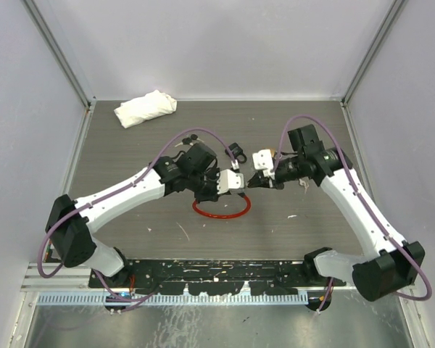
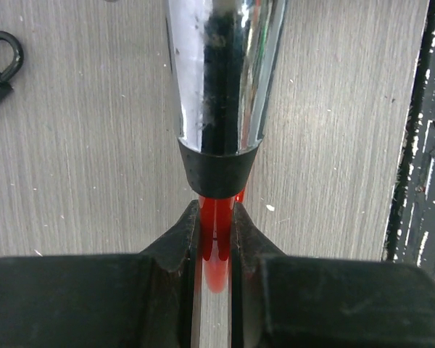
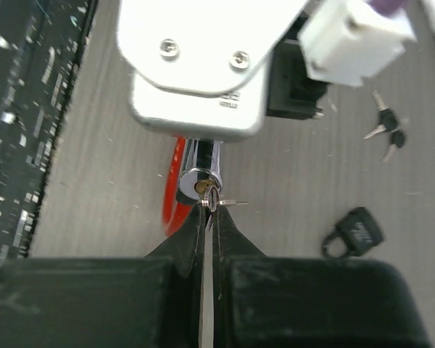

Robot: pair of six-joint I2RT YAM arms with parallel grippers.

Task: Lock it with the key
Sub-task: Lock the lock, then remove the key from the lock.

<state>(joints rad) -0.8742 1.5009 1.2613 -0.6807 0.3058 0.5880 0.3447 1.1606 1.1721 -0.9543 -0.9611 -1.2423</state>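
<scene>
right claw was pinched shut on the key, tip at the keyhole of the chrome lock barrel. left claw clamped tight around the red cable, holding it just above mid-tabletop. seating and turning looked not yet done.

Both arms bend inward at the elbows, bringing the left end effector and right end effector nearly tip to tip, each with fingers pinched narrowly together.

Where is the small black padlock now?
In the top view, the black padlock lies mid-table, just beyond the red cable loop, towards the back wall.
</scene>
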